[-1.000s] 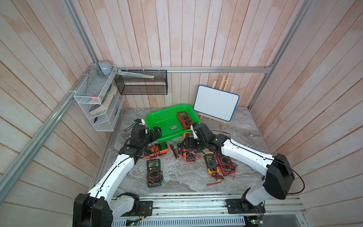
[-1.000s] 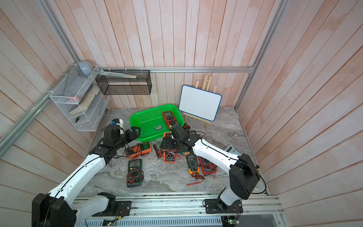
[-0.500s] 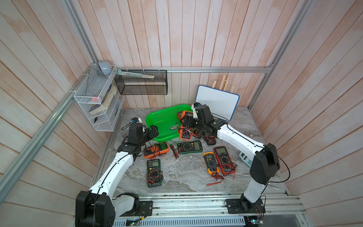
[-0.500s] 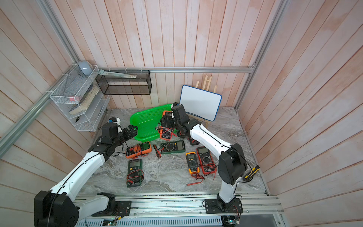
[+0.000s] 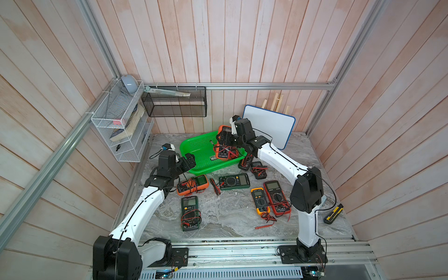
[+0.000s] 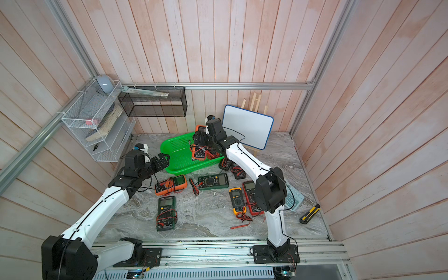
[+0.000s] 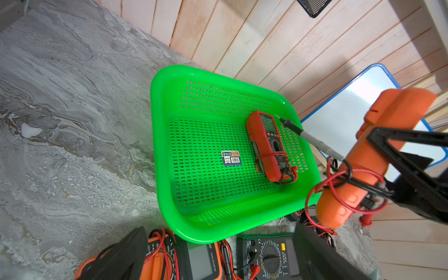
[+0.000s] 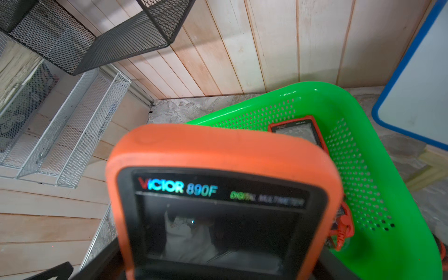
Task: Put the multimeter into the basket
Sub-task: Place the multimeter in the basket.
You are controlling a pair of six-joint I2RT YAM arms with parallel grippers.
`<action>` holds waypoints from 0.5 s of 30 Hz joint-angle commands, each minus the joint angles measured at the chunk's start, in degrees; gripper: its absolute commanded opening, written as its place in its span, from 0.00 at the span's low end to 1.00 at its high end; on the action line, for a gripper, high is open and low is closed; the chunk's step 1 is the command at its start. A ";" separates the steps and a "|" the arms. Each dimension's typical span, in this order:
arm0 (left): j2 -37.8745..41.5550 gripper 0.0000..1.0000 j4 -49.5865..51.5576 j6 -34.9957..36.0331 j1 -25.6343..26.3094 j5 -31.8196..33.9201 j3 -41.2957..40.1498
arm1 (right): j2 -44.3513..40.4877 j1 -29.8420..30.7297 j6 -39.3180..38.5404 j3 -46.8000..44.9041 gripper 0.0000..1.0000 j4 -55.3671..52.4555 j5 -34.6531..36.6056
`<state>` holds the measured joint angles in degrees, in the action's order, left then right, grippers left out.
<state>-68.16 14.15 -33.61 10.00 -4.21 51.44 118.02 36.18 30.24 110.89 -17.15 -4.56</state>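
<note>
Plank wall [image 8: 242, 48] backs multimeter [image 8: 218, 181], lettering legible only right-wrist

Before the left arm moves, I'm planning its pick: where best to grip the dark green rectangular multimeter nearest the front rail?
Probably from above, across the narrow sides of the dark green multimeter at its display end: it lies flat, and leads wrap the other half.
</note>
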 commanded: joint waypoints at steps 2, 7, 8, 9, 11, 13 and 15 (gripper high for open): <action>0.54 1.00 0.23 1.00 -0.33 -0.36 1.12 | 3.22 -0.82 -2.39 6.84 0.39 3.17 0.84; 1.05 1.00 0.09 0.80 -0.32 -0.54 0.68 | 9.42 -1.35 -3.79 13.85 0.39 2.86 1.01; 1.01 1.00 0.05 0.70 -0.33 -0.51 0.55 | 10.72 -1.29 -4.25 15.27 0.39 2.95 0.92; 1.08 1.00 0.06 0.67 -0.33 -0.62 0.51 | 11.90 -1.29 -4.71 16.65 0.39 2.98 0.82; 1.04 1.00 -0.05 0.58 -0.33 -0.80 0.33 | 14.44 -1.31 -6.56 19.49 0.39 3.18 0.31; 1.05 1.00 -0.02 0.60 -0.33 -1.04 0.09 | 16.64 -1.21 -8.82 21.51 0.39 3.52 0.21; 1.01 1.00 -0.05 0.65 -0.33 -1.06 0.05 | 18.48 -1.22 -10.99 22.85 0.39 3.85 0.16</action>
<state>-68.03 14.15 -33.63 10.00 -4.32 51.44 135.41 34.87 23.38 129.93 -17.08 -3.95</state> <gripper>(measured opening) 0.996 0.888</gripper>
